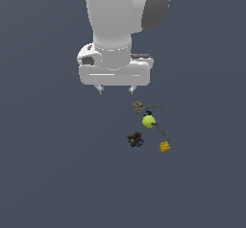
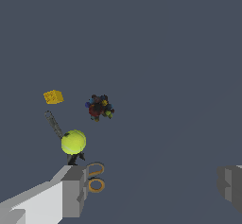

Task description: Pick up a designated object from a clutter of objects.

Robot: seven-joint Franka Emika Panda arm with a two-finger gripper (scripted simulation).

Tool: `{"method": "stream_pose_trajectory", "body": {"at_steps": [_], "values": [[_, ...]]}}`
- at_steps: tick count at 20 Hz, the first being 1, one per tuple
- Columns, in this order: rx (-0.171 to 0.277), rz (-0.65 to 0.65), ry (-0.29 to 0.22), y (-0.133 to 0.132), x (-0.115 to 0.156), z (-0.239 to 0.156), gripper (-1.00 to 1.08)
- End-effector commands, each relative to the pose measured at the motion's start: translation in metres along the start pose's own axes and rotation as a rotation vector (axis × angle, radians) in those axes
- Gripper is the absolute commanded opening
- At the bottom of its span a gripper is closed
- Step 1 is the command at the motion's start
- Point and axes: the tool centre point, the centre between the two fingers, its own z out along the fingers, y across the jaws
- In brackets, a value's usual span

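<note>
The white two-fingered gripper (image 1: pixel 116 90) hangs above the flat grey floor (image 1: pixel 48 174) with its jaws wide apart and nothing between them. In the wrist view one finger (image 2: pixel 71 190) stands by the orange-handled scissors-like piece (image 2: pixel 96 178); past it come the yellow-green ball (image 2: pixel 73 142), a thin grey stick (image 2: pixel 53 123), and beyond these the small dark lumpy multicoloured object (image 2: pixel 99 107) and a small yellow block (image 2: pixel 53 96). The lump lies apart from the ball, off the gripper's centreline, toward that finger's side. It looks roundish, with no clear long axis. The other finger is cut off by the wrist view's edge.
</note>
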Motion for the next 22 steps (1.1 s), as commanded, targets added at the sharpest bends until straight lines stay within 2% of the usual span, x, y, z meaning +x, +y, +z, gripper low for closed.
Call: {"method": "stream_pose_trajectory", "body": {"at_steps": [1,8,15,22], "values": [[-0.003,-0.015,-0.002,-0.003,0.003,0.009,1.00],[-0.015,-0.095,-0.009,-0.018,0.019,0.054,1.00],[-0.023,-0.223,-0.018,-0.045,0.033,0.130,1.00],[-0.017,-0.329,-0.026,-0.069,0.035,0.193,1.00]]}}
